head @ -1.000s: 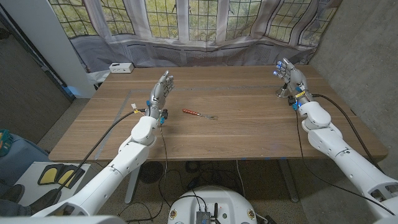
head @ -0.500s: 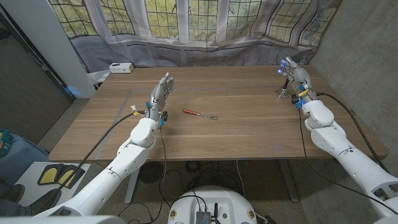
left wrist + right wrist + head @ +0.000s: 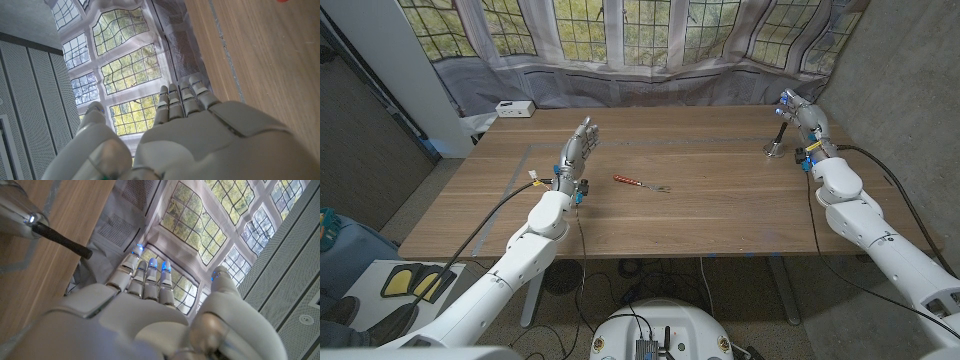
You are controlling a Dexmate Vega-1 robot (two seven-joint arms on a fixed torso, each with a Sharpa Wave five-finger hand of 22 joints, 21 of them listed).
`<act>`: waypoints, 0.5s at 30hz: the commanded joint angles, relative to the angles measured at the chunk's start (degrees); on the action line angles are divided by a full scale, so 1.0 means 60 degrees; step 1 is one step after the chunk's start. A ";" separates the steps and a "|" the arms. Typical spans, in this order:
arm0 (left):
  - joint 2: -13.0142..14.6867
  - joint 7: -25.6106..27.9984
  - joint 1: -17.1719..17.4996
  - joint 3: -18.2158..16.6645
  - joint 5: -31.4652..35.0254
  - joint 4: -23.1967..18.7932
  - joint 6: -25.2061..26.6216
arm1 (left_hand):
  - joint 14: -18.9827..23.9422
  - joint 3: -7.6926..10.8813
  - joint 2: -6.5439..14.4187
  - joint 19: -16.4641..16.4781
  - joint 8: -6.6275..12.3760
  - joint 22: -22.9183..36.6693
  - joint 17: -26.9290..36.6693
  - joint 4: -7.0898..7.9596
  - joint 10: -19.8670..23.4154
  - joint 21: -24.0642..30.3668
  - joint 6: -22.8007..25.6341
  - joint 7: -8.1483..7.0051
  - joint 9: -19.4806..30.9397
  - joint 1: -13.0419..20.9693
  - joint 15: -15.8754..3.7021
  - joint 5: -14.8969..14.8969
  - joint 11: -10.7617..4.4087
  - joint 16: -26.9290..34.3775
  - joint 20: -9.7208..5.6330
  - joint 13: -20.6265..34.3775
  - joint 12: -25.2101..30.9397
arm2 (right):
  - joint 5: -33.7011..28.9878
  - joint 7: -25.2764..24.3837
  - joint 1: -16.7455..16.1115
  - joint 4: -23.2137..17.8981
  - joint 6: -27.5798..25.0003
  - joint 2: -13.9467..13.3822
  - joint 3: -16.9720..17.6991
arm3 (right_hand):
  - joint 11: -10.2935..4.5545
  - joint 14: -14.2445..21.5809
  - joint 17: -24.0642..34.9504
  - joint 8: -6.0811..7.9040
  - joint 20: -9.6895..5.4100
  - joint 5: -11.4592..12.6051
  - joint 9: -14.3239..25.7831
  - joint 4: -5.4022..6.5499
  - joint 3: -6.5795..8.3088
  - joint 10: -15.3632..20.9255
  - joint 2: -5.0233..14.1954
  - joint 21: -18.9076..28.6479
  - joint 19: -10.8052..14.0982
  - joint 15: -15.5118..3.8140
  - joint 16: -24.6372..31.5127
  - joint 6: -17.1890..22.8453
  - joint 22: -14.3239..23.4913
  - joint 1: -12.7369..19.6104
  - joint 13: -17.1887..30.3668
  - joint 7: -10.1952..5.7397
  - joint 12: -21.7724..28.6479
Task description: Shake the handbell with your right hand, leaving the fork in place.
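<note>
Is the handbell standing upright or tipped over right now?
Upright. The handbell stands on its metal bell on the table, black handle pointing up, beside the right hand, whose fingers are spread and not around it.

The desk [image 3: 700, 200] is brown wood grain. The fork [image 3: 640, 183] has a red handle and silver tines. The handbell [image 3: 776, 142] is silver metal with a black handle. Both hands, left hand [image 3: 579, 148] and right hand [image 3: 804, 122], are pale grey; the right shows blue-lit fingertips [image 3: 150, 262]. The backdrop cloth [image 3: 650, 40] is printed with leaded window panes and green foliage
</note>
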 commanded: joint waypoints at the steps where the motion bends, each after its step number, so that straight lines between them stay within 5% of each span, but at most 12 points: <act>1: 0.0088 0.0103 0.0118 -0.0076 -0.0021 -0.0259 0.0166 | 0.0049 0.0051 0.0052 0.0032 -0.0031 0.0024 0.0014 -0.0004 0.0063 -0.0038 0.0062 -0.0039 0.0013 0.0087 -0.0030 -0.0001 0.0018 0.0012 0.0096 0.0050 -0.0019 | -0.0332 -0.0196 0.0291 0.0374 0.0049 -0.0118 -0.0017 | -0.0061 0.0038 0.0000 -0.0049 -0.0002 0.0037 0.0031 0.0018 0.0100 0.0033 -0.0021 0.0037 0.0120 -0.0031 0.0015 0.0094 0.0030 0.0168 0.0045 -0.0034 -0.0004; 15: 0.0040 0.0062 0.0143 -0.0063 0.0039 -0.0232 -0.0021 | 0.0048 0.0120 0.0195 -0.0018 -0.0035 0.0026 0.0013 0.0013 0.0073 -0.0062 0.0072 -0.0039 0.0014 0.0130 -0.0044 0.0001 -0.0040 0.0008 0.0110 0.0052 -0.0036 | -0.0981 -0.0722 0.0575 0.0611 -0.0148 -0.0418 -0.0087 | -0.0156 0.0340 -0.0061 -0.0071 -0.0063 0.0025 0.0036 0.0000 0.0173 0.0159 -0.0059 0.0118 0.0489 -0.0182 0.0061 0.0190 0.0018 0.0442 0.0049 -0.0036 -0.0011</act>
